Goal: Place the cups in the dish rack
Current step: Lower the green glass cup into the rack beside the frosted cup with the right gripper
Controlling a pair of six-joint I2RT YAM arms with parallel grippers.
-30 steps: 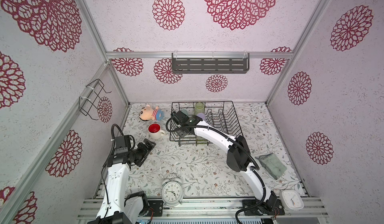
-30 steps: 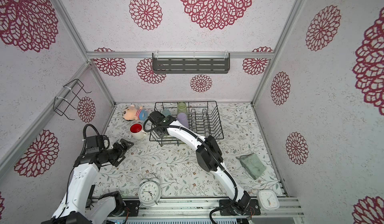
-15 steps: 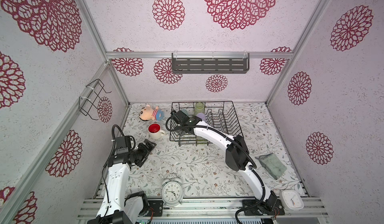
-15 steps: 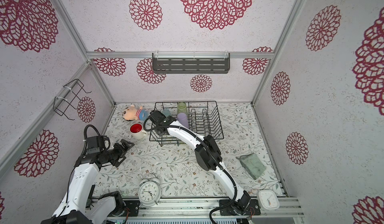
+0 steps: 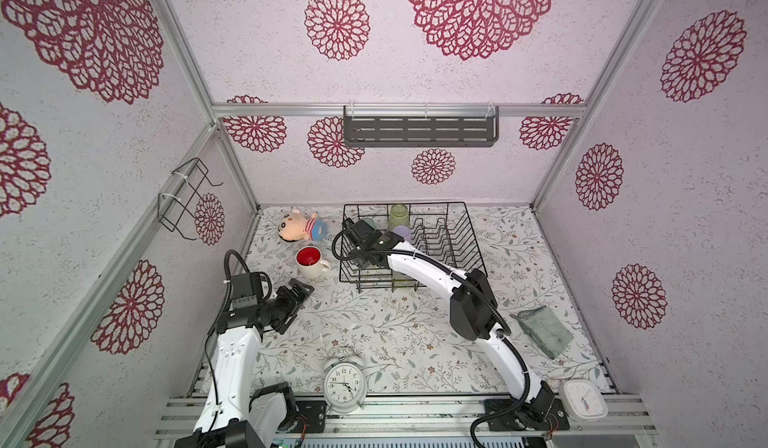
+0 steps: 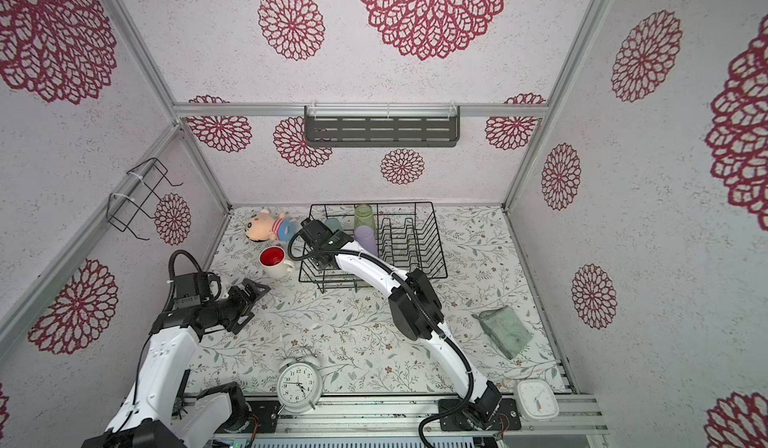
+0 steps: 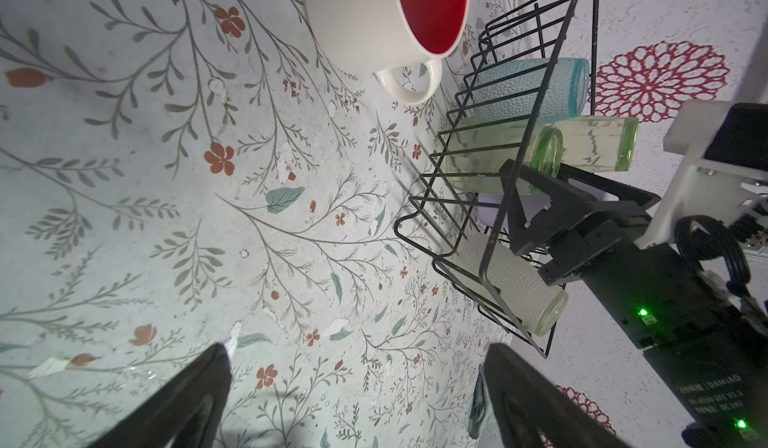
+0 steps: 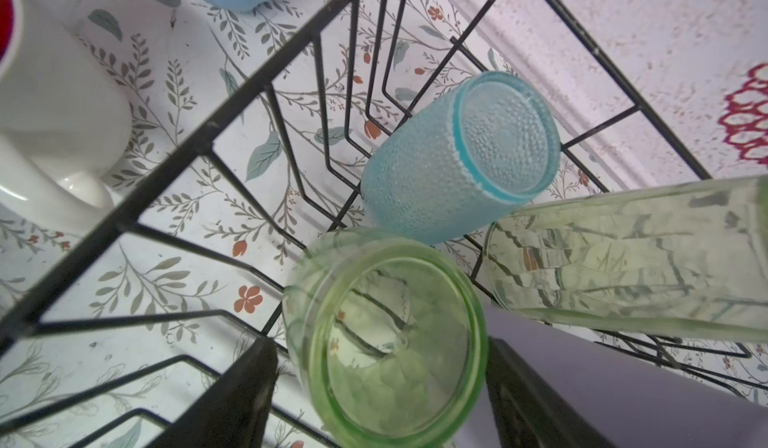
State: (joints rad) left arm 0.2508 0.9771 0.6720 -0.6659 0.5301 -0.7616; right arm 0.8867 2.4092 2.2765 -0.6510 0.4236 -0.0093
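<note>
Floral-print tabletop (image 5: 374,321): my right gripper (image 8: 380,350) stands in the black wire dish rack (image 5: 457,234), jaws spread around a translucent green tumbler (image 8: 386,334), seemingly clear of it. My left gripper (image 7: 357,348) gapes empty near the white red-lined mug (image 5: 309,259), which sits left of the rack. "DAMIAO" marks my right arm (image 7: 706,379).

Mug (image 5: 309,261) left of dish rack (image 5: 440,238)
</note>
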